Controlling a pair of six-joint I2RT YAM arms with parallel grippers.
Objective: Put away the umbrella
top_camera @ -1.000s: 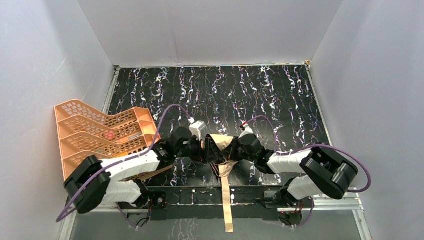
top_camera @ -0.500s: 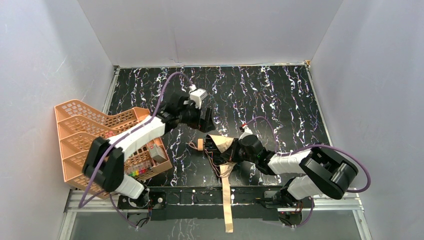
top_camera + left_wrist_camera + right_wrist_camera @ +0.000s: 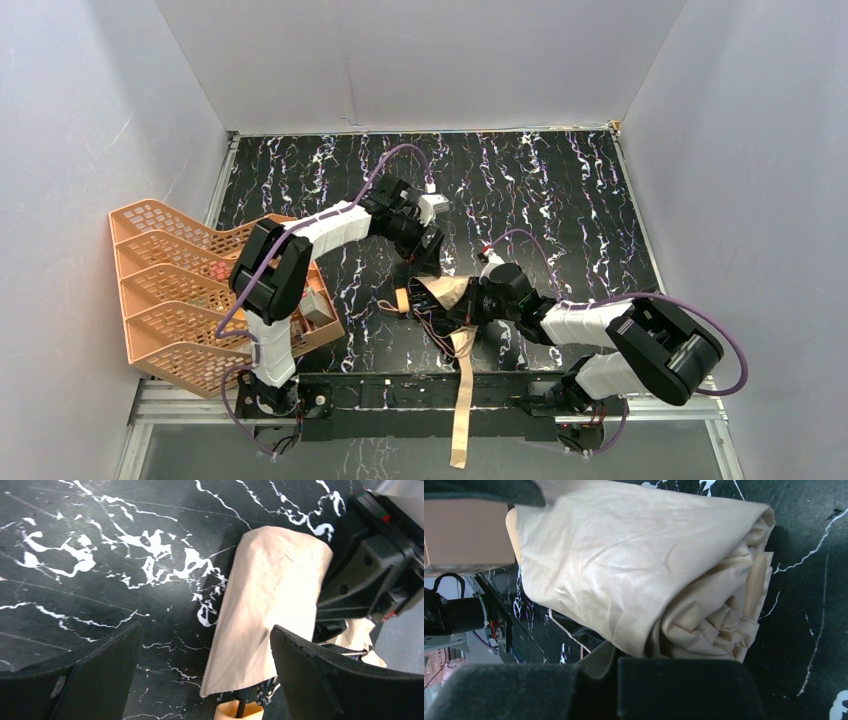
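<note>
Your left gripper (image 3: pixel 204 628) spread wide and empty above the tan umbrella (image 3: pixel 270 595), your right gripper (image 3: pixel 465 303) clamped tight on its bundled canopy, strap (image 3: pixel 460 400) trailing over the table (image 3: pixel 560 190) edge

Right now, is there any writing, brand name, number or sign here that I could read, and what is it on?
No readable text anywhere.
umbrella: plain tan cloth, no print showing.
orange rack: no legible label.
grey box in the rack: too small to tell whether it has any marking.
table: white veins only, no lettering.
</note>
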